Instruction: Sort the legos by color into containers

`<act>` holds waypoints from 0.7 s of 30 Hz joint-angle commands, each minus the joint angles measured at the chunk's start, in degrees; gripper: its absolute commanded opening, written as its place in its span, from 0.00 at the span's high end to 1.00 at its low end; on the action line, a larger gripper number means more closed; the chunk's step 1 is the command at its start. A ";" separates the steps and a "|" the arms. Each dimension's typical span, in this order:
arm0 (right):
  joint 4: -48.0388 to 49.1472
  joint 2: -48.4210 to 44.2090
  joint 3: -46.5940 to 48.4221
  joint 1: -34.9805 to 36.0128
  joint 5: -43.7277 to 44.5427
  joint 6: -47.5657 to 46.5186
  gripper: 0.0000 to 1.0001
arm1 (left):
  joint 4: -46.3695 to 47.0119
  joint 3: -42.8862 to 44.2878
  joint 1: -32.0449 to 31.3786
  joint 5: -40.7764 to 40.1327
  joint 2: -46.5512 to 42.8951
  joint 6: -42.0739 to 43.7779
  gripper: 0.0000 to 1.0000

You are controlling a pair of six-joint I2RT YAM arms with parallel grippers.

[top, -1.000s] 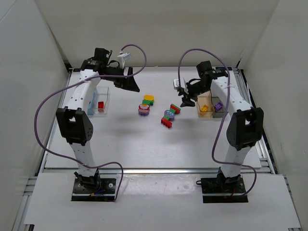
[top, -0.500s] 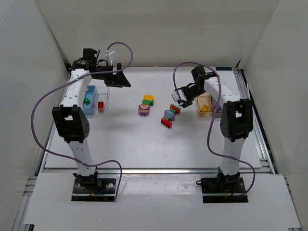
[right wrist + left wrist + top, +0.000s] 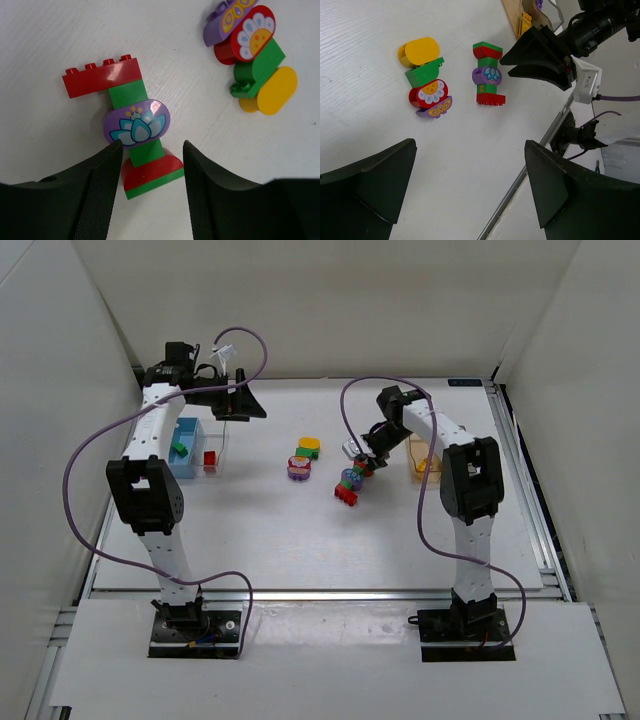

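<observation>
Pick starting: right end effector [image 3: 152, 155] is now down on the mixed stack [image 3: 136, 122].
It has swung from the amber bin [image 3: 425, 462] to mid-bench [image 3: 300, 540]. Its jaws are about half open and narrowing, straddling the stack's red-domed end, with no firm grip visible yet. The left end effector [image 3: 470, 185] has pulled back to the right of the clear bin, fully open and empty. The second stack [image 3: 250, 55] lies close by, untouched. Colours are interlocked, so the stack probably needs splitting before binning.

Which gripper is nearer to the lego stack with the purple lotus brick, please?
Right. The right gripper straddles the stack's rounded red end; the left gripper hovers well away, up near the clear bin.
</observation>
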 commanded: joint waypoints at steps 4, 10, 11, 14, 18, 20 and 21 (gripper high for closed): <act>-7.58 3.80 5.47 0.93 0.34 -19.52 0.46 | -0.27 -0.32 0.17 1.20 -1.14 0.14 0.00; -5.67 5.30 5.30 1.19 2.01 -20.76 0.46 | -1.68 0.56 0.34 1.20 -0.35 1.02 0.00; -5.58 5.74 5.48 1.20 2.18 -20.76 0.47 | -1.77 0.56 0.17 1.20 -0.35 1.10 0.01; -5.66 6.44 5.84 1.11 2.97 -21.98 0.47 | -1.94 0.83 0.17 1.37 0.18 1.10 0.01; -5.58 7.41 6.36 0.93 3.85 -23.66 0.47 | -2.21 1.79 0.52 1.99 1.32 1.02 0.01; -6.01 7.94 6.89 0.67 4.20 -24.01 0.47 | -2.21 1.71 0.61 2.43 1.58 1.02 0.01; -6.37 8.11 7.41 0.58 4.21 -24.71 0.47 | -2.21 1.71 0.69 2.52 1.76 1.02 0.01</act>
